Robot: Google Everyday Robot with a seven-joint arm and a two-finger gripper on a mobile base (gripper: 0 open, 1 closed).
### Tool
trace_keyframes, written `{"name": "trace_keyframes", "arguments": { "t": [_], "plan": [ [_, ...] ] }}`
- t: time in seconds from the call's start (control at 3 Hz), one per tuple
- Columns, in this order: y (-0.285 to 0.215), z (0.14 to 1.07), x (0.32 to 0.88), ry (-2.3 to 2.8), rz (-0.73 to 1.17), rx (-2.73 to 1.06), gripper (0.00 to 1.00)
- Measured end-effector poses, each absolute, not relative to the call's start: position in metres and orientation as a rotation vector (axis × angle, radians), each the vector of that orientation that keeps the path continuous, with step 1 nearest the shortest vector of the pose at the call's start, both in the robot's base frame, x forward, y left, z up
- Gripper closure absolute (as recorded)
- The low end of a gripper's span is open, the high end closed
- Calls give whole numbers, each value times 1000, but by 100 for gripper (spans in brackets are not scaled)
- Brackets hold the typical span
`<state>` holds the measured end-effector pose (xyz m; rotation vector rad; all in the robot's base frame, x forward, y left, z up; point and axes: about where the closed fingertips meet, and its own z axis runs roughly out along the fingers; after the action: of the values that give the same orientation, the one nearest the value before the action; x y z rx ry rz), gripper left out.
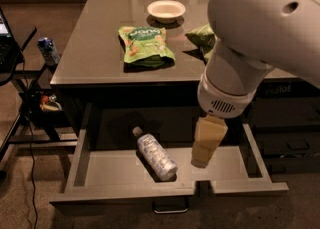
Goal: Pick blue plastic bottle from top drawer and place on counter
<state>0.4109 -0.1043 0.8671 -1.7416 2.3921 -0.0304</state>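
The blue plastic bottle (156,154) lies on its side in the open top drawer (80,158), its white cap pointing to the back left. My gripper (203,157) hangs down into the drawer just right of the bottle, a short gap apart from it and holding nothing. The big white arm fills the upper right of the view. The glossy counter (95,38) stretches behind the drawer.
On the counter lie a green snack bag (145,45), a white bowl (166,9) and a second green bag (202,37) partly behind my arm. A small blue can (48,50) stands on a stand at the left, with cables below. Darker drawers are at the right.
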Motion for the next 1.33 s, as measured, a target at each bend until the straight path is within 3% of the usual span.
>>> {"name": "trace_keyframes", "arguments": {
  "t": [0.67, 1.33],
  "plan": [
    [-50, 806, 445, 2505, 119, -1610, 0],
    [-31, 786, 442, 2526, 178, -1580, 0]
  ]
}}
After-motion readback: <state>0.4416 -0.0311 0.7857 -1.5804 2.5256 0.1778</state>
